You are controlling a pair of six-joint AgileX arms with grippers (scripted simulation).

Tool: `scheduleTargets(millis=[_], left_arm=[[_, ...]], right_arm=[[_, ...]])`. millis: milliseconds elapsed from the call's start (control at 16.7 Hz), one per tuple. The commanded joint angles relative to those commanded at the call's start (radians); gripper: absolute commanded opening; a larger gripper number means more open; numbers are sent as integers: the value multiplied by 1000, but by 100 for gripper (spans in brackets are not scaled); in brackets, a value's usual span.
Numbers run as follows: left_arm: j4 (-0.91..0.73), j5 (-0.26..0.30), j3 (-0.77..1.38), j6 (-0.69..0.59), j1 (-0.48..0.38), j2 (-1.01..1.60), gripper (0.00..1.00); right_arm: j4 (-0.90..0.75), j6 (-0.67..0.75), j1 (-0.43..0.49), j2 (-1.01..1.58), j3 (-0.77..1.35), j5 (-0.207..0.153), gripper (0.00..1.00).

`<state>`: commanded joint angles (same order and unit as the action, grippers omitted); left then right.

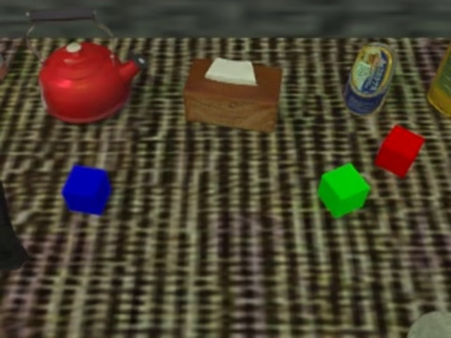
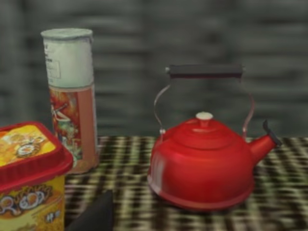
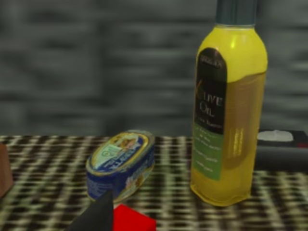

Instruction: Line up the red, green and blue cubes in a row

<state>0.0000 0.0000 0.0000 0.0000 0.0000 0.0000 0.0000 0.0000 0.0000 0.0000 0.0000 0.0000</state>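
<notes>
Nothing lined up yet: the blue cube (image 1: 87, 189) sits far left on the desk (image 1: 211, 267), green cube (image 1: 343, 189) and red cube (image 1: 399, 150) near together at right; neither claw's opening is visible.

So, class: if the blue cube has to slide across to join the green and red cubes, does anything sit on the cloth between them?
Nothing visible does. From above, the blue cube sits at the left and the green cube at the right, with only bare cloth between. The red cube is just beyond green. The kettle and tissue box stand farther back, off that path.
</notes>
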Motion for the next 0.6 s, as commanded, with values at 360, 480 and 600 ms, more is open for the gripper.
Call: scheduleTargets(millis=[360, 480, 600], left_arm=[[0, 0, 0, 0, 0, 0, 100], [0, 0, 0, 0, 0, 0, 100], [0, 0, 0, 0, 0, 0, 100]], right_arm=[[-68, -45, 10, 102, 103, -2, 100], [-139, -90, 18, 217, 217, -3, 100], [-228, -148, 27, 373, 367, -2, 100]])
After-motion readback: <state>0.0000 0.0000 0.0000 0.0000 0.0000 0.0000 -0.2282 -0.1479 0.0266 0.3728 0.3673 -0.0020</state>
